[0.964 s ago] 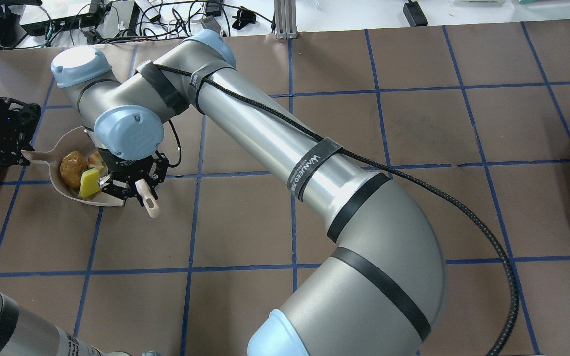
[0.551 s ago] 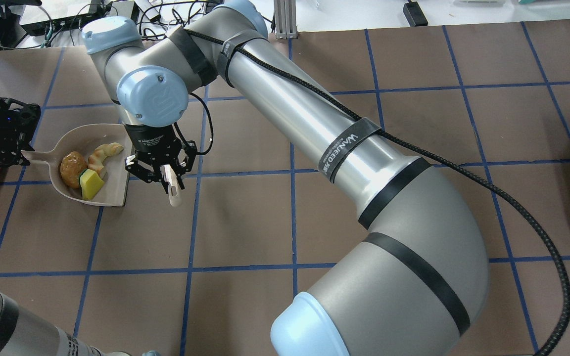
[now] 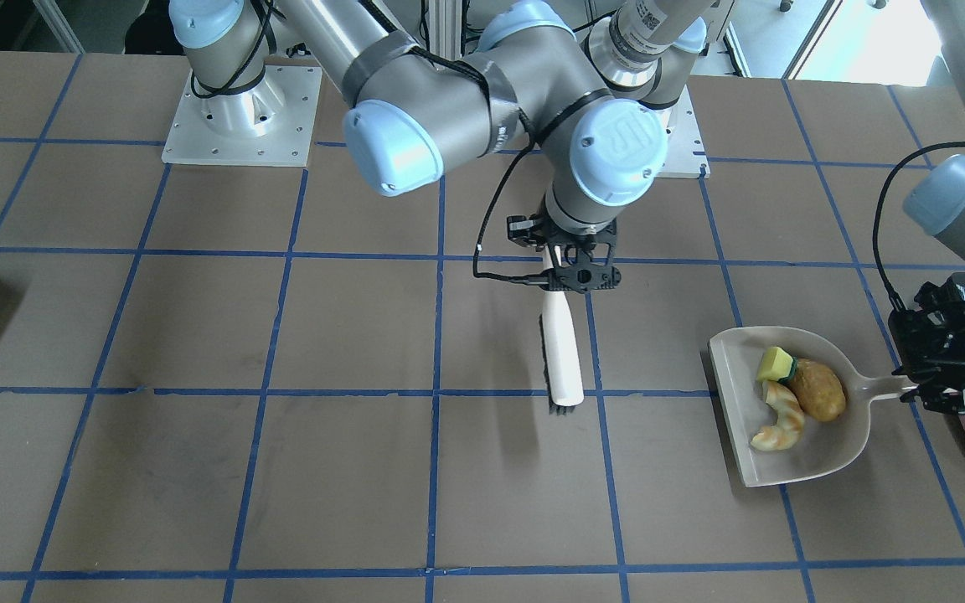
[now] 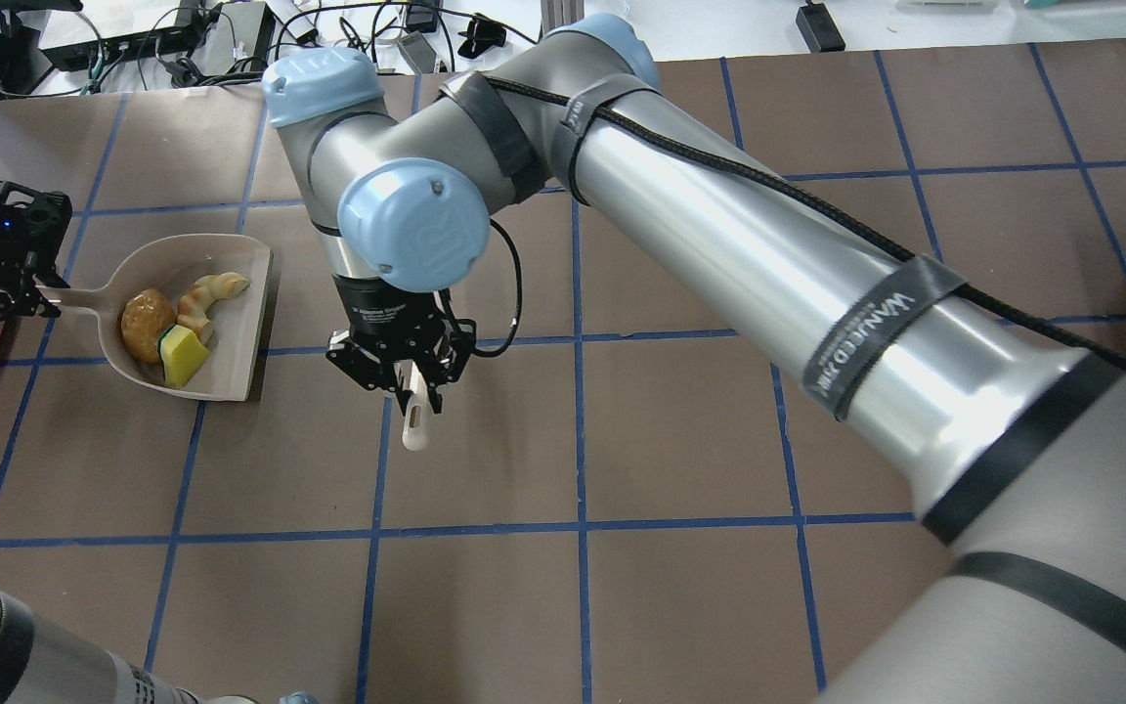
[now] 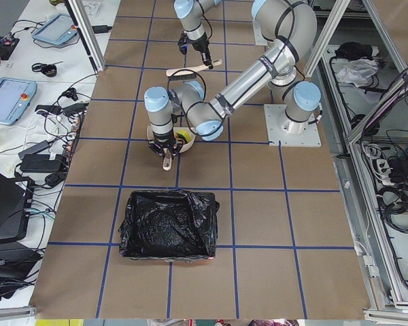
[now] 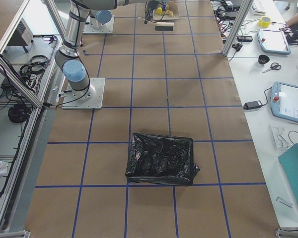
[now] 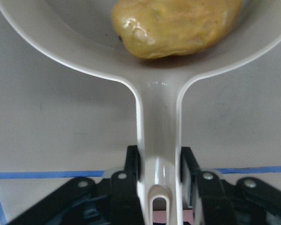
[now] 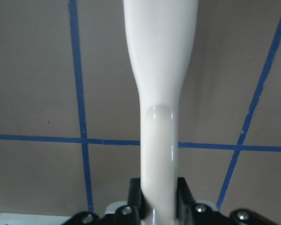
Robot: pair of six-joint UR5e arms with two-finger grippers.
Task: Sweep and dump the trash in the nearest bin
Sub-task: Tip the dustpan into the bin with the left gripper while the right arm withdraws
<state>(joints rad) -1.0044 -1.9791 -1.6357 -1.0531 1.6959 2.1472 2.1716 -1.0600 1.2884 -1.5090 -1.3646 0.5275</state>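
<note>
Since all the trash (image 4: 172, 328) lies inside the dustpan (image 4: 236, 337), sweeping reads as done and the dump is pending.

Left gripper (image 7: 158, 161): jaws clamped on the dustpan handle, pan about level just off the worktop (image 4: 680, 440).

Right gripper (image 4: 405, 376): jaws closed on the brush (image 3: 564, 343), bristles down, well apart from the pan.

Key relation: the bin (image 5: 168, 221) lies on the handle side, just beyond the left gripper. The pan's long axis points its mouth away from the bin. The left arm is nearer, so the pan likely needs lifting higher and turning.

Versus 1.0 s ago: the brush has gone from the pan lip toward mid-worktop; the pan has barely shifted.
</note>
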